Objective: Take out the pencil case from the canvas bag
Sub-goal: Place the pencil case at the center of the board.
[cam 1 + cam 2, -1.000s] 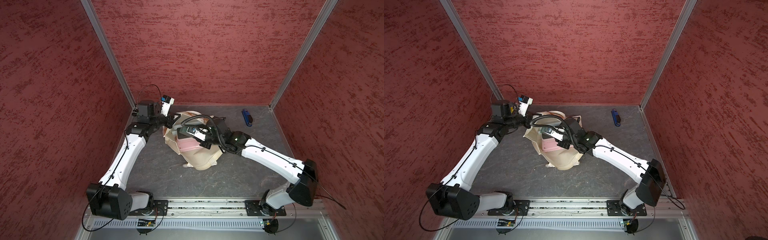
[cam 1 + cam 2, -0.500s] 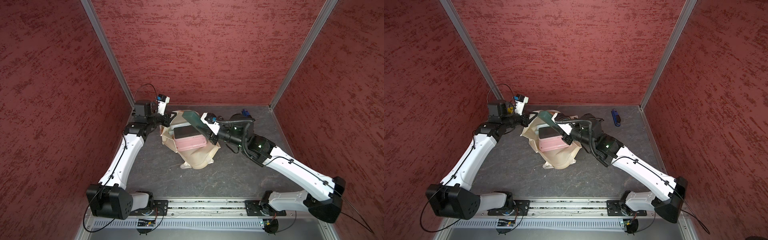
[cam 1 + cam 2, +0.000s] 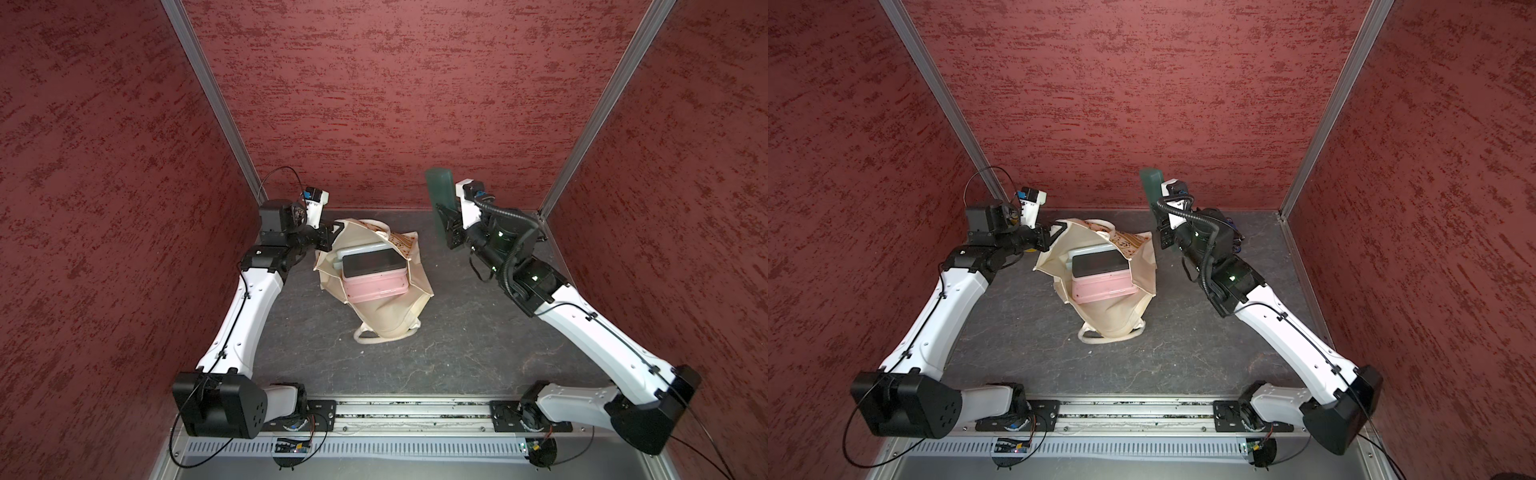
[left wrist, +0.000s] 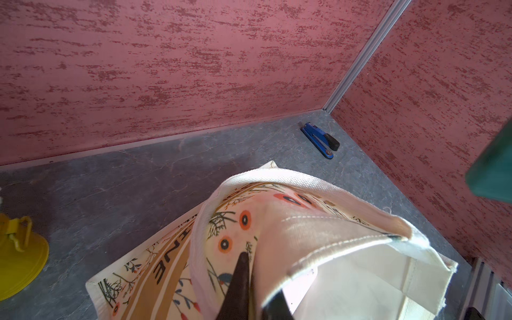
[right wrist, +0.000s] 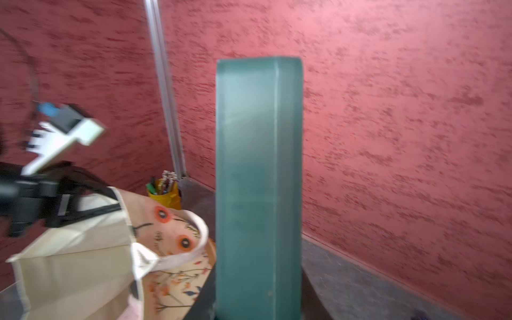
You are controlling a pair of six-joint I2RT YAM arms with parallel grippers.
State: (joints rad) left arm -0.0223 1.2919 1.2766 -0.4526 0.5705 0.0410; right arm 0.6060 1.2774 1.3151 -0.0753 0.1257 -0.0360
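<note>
The canvas bag was coarse, matt woven cloth. The green pencil case looked like smooth, matt plastic. Inside the bag, the pink case had a soft sheen and the dark case on it was glossier. The table was matt grey, stone-veined; the walls rough red.

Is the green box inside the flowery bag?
No, the right gripper holds the dark green rectangular pencil case up in the air, outside the cream floral canvas bag.

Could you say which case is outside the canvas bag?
The dark green rectangular case in the right gripper; the pink, black and pale cases lie in the cream canvas bag.
</note>
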